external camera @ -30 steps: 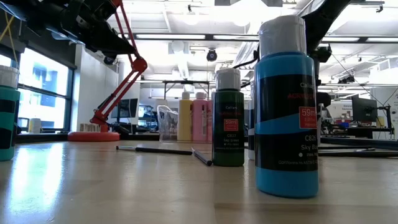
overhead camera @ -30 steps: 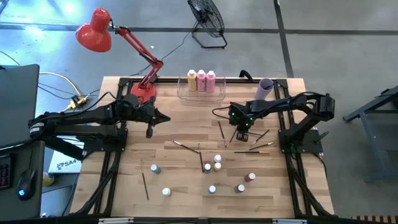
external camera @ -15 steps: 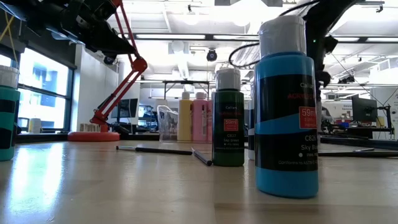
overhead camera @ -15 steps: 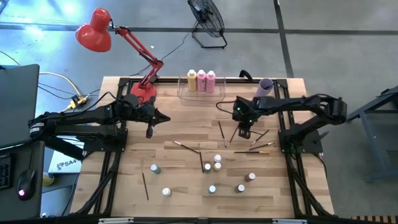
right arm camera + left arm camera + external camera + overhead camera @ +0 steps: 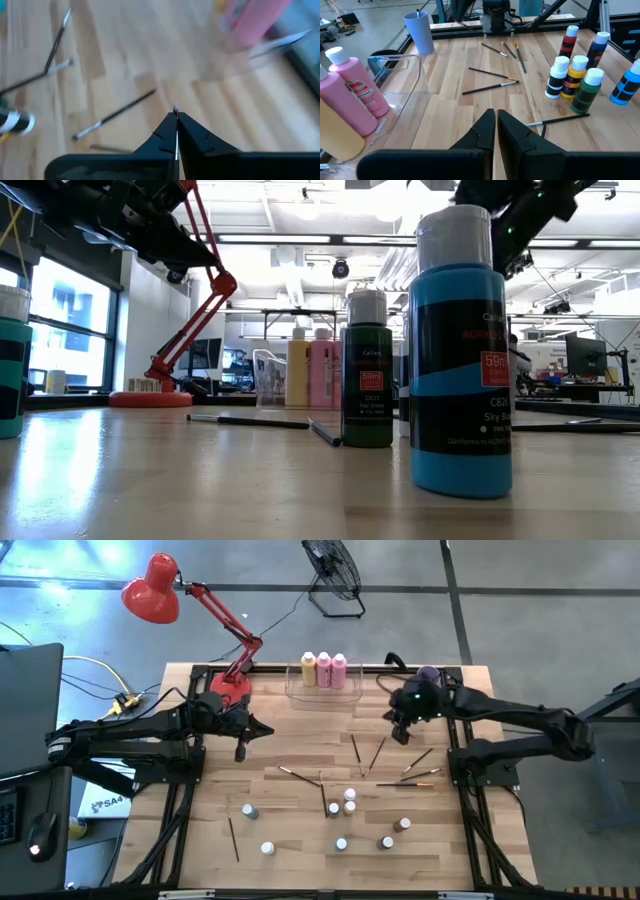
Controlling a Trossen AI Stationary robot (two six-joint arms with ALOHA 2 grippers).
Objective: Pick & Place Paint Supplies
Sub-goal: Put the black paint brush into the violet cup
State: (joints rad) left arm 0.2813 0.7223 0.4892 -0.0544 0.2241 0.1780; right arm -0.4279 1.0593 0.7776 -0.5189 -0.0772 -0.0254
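Right wrist view: right gripper (image 5: pixel 176 120) shut, apparently pinching a thin paintbrush (image 5: pixel 175 108); left gripper (image 5: pixel 496 131) shut, empty.

Right arm swings back toward the cup

We see the right gripper (image 5: pixel 401 732) gone from over the scattered paintbrushes at mid-table; it now hangs nearer the table's far edge, just beside the lilac cup (image 5: pixel 428 673), with the wrist partly covering it; the arm has stretched out, its elbow pushed farther out past the table's right side; a slanted paintbrush (image 5: pixel 377 753) that the gripper overlapped now lies uncovered; in the low view the right arm (image 5: pixel 520 220) has climbed to the upper corner.
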